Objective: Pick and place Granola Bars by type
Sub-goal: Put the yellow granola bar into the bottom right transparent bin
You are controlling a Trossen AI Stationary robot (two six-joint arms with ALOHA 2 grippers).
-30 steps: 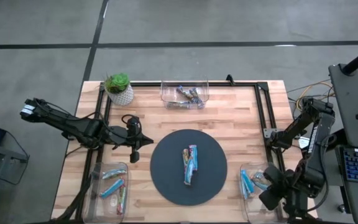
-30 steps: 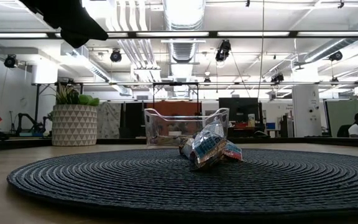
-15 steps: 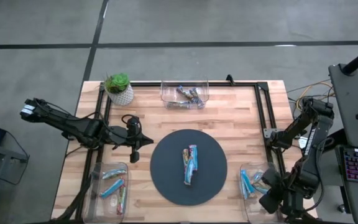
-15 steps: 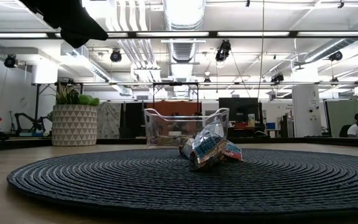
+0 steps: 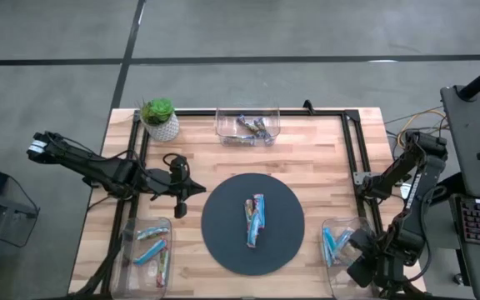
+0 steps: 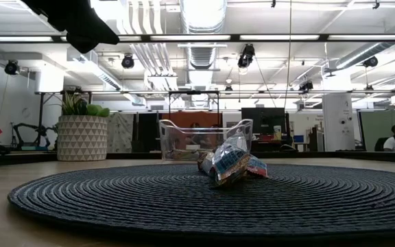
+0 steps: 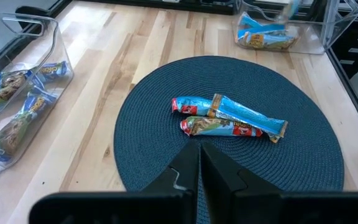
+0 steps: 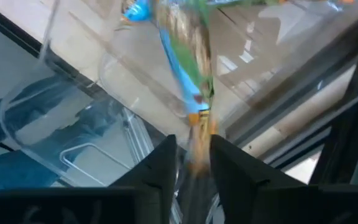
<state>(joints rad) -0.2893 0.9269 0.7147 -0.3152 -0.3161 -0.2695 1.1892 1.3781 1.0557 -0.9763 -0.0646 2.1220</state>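
Right, my right pincer [image 8: 190,155] hangs over the right bin [image 5: 333,227], fingers parted around a blue bar [image 8: 182,68] mid-drop; next I'll fetch the mat's [image 5: 223,237] three bars [image 5: 255,220].

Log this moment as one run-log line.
right gripper: over right bin, blue bar between fingers | left gripper: shut, waiting beside mat | three bars left on mat
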